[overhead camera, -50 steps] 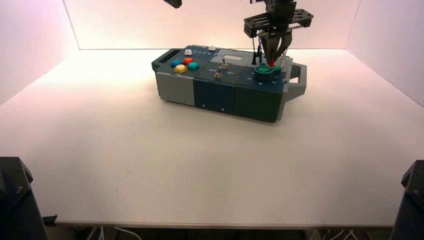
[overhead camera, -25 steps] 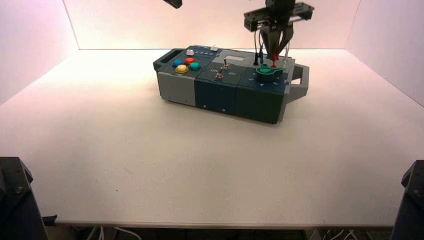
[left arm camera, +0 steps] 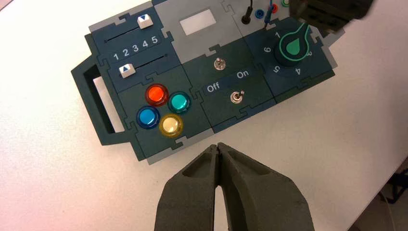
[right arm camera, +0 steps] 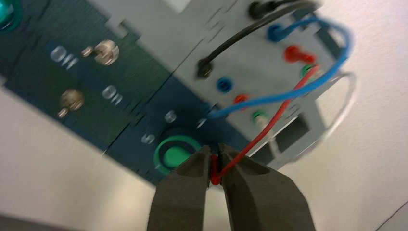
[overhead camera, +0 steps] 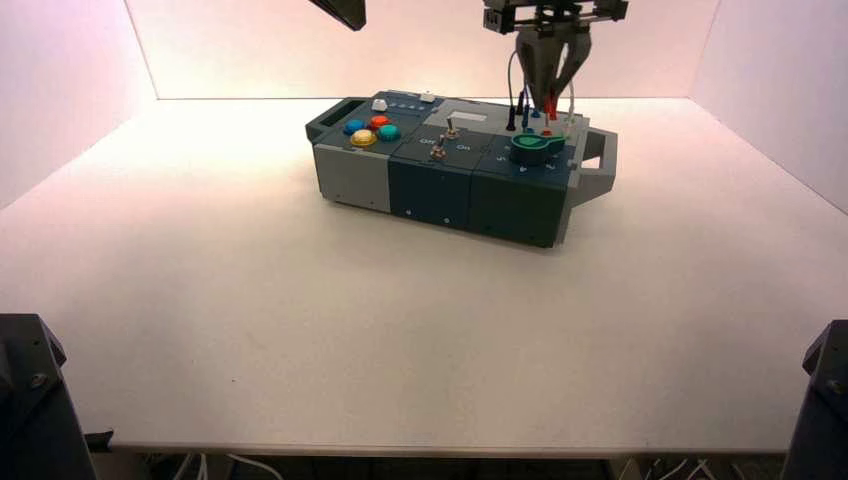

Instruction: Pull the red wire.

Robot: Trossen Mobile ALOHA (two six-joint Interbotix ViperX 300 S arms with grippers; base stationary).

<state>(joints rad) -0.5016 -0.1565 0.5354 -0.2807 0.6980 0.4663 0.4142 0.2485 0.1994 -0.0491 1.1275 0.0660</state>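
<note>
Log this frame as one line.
right tool: shut on red wire, plug end out of its socket, raised above box | far end plugged in | left tool: shut, idle, high over box

A robotics lab test cell: a bare white table (overhead camera: 300, 330) enclosed by plain white walls (overhead camera: 60, 90), bearing only a control box (overhead camera: 455, 165) under two arms.

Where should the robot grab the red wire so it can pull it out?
By its tapered plug, coming straight down from above. The right end effector has done that: it is shut on the red wire at the plug, lifted above the box. The thin looped cord would likely just bend or slip. The left end effector waits shut, high over the box.
</note>
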